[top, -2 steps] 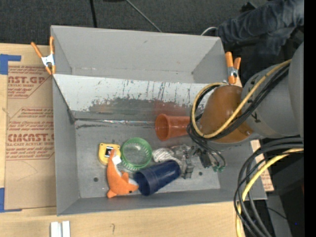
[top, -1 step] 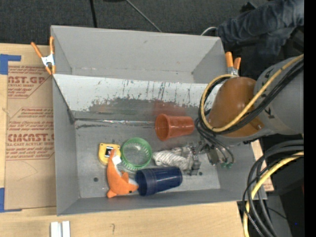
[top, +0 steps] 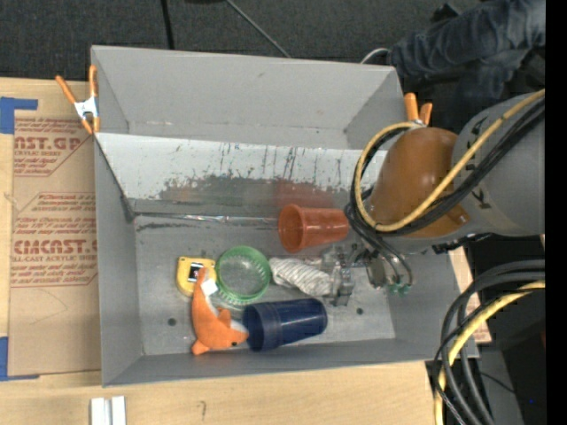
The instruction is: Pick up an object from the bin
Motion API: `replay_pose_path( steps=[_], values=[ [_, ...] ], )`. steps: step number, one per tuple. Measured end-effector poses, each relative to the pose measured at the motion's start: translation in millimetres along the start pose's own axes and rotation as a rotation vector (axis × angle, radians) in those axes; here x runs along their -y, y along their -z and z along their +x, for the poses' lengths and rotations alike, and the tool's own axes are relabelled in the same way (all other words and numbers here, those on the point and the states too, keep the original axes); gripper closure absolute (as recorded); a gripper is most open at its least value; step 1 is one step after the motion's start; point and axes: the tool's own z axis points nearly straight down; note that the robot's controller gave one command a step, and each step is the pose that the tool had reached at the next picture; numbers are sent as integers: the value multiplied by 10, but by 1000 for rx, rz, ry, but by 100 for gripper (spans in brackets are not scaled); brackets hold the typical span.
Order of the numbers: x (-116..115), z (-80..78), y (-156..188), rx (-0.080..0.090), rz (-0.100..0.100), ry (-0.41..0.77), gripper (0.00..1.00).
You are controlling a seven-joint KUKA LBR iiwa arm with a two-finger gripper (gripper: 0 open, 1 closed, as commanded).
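The claw point(top: 342, 280) hangs low at the 4 o'clock part of the bin point(top: 159, 237), at the right end of a crumpled white-grey cloth point(top: 301, 275). Whether it is wide or narrow I cannot tell. From the cloth, an orange cup point(top: 310, 227) lies at 12 o'clock, a dark blue cup point(top: 285, 322) at 6 and a green translucent cup point(top: 243, 273) at 9.

A crumpled grey-white cloth point(top: 301, 275) lies bunched on the floor of the bin point(top: 159, 317), right of middle.
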Motion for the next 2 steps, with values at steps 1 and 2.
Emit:
replay_pose_path(
  steps=[1,2],
  values=[
    [-48,104,163,-10,-1,1,100],
    [-408,92,1437,-5,0,15,100]
  ],
)
